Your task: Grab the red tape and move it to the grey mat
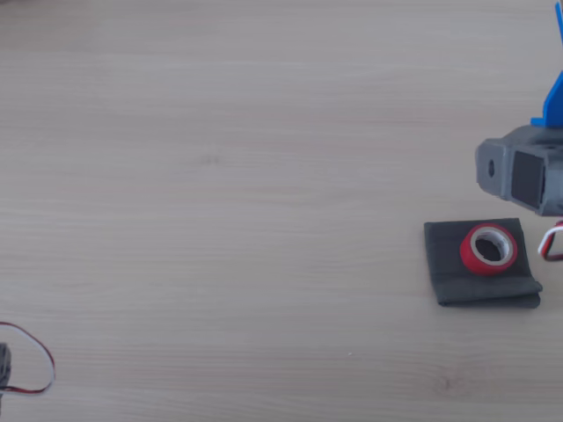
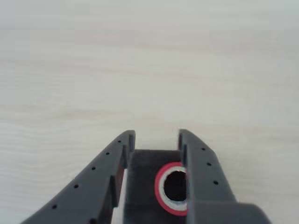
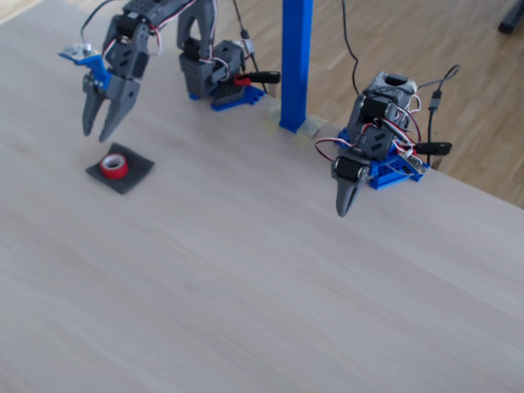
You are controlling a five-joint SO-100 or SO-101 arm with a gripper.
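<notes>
The red tape [image 1: 489, 249] lies flat on the grey mat [image 1: 457, 272], a little right of the mat's middle in the other view. My gripper [image 3: 96, 133] hangs open above the mat, lifted clear of the roll, with nothing between its fingers. In the wrist view the open gripper [image 2: 156, 135] frames the mat [image 2: 140, 186] below, and the red tape [image 2: 160, 184] is partly hidden behind the right finger. The fixed view shows the red tape [image 3: 114, 165] on the grey mat [image 3: 135, 176] at the far left of the table.
A second arm [image 3: 372, 135] stands folded at the table's right edge in the fixed view, its tip pointing down. A blue post [image 3: 295, 61] rises at the back. A thin red wire loop [image 1: 40, 356] lies at the lower left of the other view.
</notes>
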